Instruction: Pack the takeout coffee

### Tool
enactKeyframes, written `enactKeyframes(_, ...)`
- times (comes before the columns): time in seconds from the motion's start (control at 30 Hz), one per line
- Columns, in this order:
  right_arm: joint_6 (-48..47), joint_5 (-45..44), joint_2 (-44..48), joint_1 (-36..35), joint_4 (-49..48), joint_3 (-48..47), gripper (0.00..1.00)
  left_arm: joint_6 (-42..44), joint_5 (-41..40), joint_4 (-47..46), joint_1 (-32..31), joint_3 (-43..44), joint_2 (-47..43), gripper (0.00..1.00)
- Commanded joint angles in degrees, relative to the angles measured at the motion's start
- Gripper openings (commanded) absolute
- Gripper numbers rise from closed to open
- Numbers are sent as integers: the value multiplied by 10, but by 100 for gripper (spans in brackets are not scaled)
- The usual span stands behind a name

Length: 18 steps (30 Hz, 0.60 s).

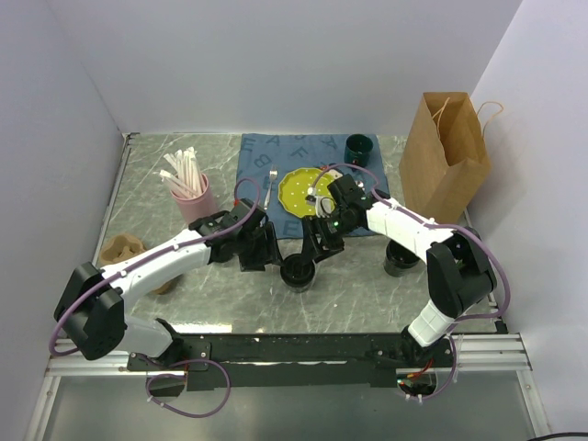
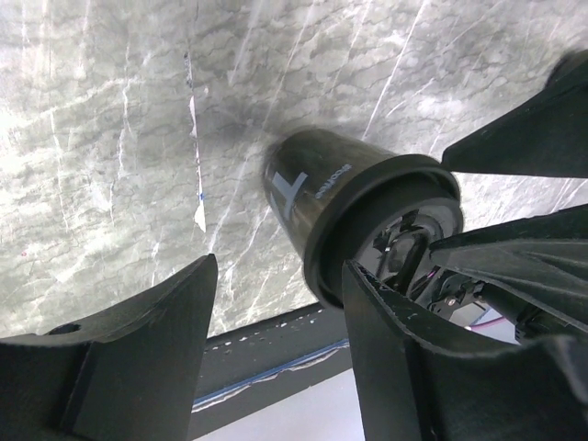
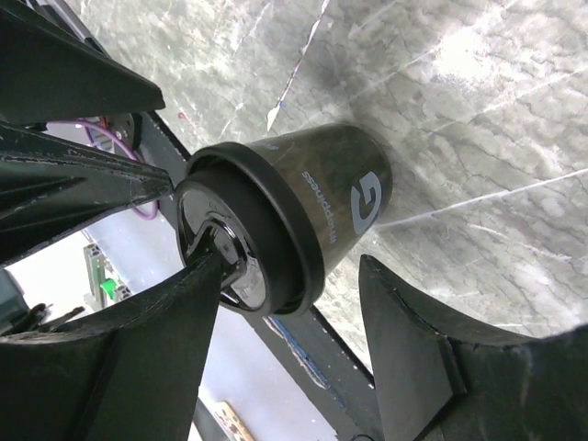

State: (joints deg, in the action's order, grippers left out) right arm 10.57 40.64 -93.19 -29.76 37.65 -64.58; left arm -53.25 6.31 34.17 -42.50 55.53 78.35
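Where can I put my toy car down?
Bare marble: the back-left corner behind the pink straw cup, and the front edge right of the takeout coffee. Crowded: mid-table, where the left tool and right tool flank that coffee.

Soft, even light from above filled the overhead view. The takeout coffee [image 1: 299,272] cast only a faint shadow on the marble table [image 1: 367,294], and everything around it looked sharp. In the left wrist view the cup's base was smeared, with a dark, blurry shadow on the marble just behind it. In the right wrist view glare whitened the marble up and right of the cup. Its glossy lid [image 3: 216,253] caught small highlights, and the background to its lower left was blown out.
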Motion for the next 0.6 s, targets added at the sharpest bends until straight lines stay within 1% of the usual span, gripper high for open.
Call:
enactKeyframes(0.0, -9, -3, 5, -4, 21, -25, 69, 11, -11, -2, 1, 31, -7, 63)
enactKeyframes(0.27, 17, -20, 39, 8, 40, -35, 67, 39, -4, -17, 1, 34, -12, 65)
enactKeyframes(0.53, 38, -35, 74, 9, 27, 19, 56, 47, 11, -41, 0, 20, 1, 63)
enactKeyframes(0.57, 38, -39, 79, 11, 23, 24, 53, 49, 15, -43, 0, 20, 3, 63)
